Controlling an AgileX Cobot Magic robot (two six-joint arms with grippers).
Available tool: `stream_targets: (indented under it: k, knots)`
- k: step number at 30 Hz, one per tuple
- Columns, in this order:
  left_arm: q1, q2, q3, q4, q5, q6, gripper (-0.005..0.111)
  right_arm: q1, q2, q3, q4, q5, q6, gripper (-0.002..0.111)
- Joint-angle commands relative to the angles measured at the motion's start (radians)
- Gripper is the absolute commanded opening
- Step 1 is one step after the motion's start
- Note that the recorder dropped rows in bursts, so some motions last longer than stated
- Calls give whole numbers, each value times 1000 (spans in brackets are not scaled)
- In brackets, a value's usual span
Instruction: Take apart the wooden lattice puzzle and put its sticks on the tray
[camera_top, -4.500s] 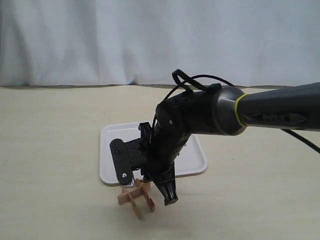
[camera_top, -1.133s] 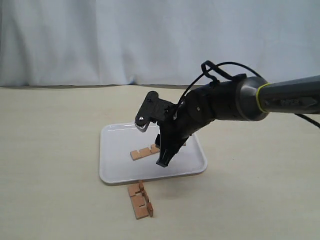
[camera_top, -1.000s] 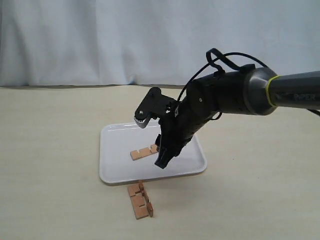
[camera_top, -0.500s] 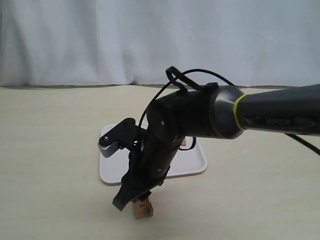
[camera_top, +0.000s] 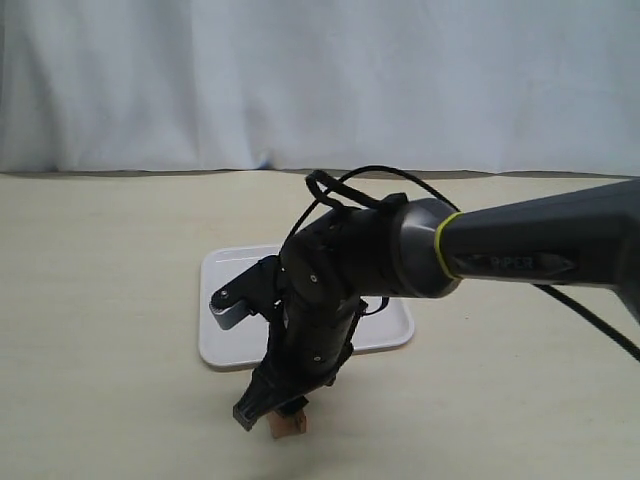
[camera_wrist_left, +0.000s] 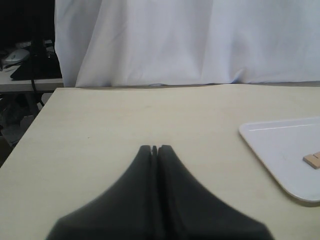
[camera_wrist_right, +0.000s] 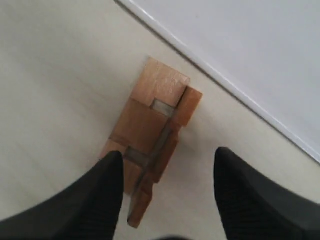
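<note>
What is left of the wooden lattice puzzle, a few notched reddish-brown sticks (camera_wrist_right: 150, 132) lying pressed together, sits on the table just in front of the white tray (camera_wrist_right: 240, 50). My right gripper (camera_wrist_right: 167, 162) hangs open right above them, one finger overlapping their edge, nothing held. In the exterior view that gripper (camera_top: 272, 412) is low over the sticks (camera_top: 290, 424), and the arm hides most of the tray (camera_top: 216, 345). In the left wrist view my left gripper (camera_wrist_left: 155, 149) is shut and empty; one stick (camera_wrist_left: 312, 159) lies on the tray (camera_wrist_left: 280, 150).
A white curtain (camera_top: 300, 80) closes off the back of the beige table (camera_top: 100, 300). The right arm (camera_top: 520, 250) stretches in from the right across the tray. Beyond the table's far left corner stands dark clutter (camera_wrist_left: 25, 60).
My right gripper left a stick on the tray, then swung forward and down off the tray, and now hangs open over the sticks on the table.
</note>
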Motion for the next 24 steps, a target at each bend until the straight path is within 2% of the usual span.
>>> stream_targets:
  k: [1, 4, 6, 11, 16, 24]
  knots:
    - [0, 0, 3, 2, -11, -2, 0, 0, 20, -2, -8, -21, 9, 41]
    - [0, 0, 3, 2, -11, -2, 0, 0, 25, -2, -12, -21, 9, 21]
    - [0, 0, 3, 2, -11, -2, 0, 0, 17, -2, -33, -19, -3, 4]
    - [0, 0, 3, 2, -11, -2, 0, 0, -59, -2, -134, -11, -3, 5]
    - [0, 0, 3, 2, -11, -2, 0, 0, -129, -2, -316, -25, 6, 4]
    - [0, 0, 3, 2, -9, -2, 0, -13, -107, -2, -262, -17, 31, 5]
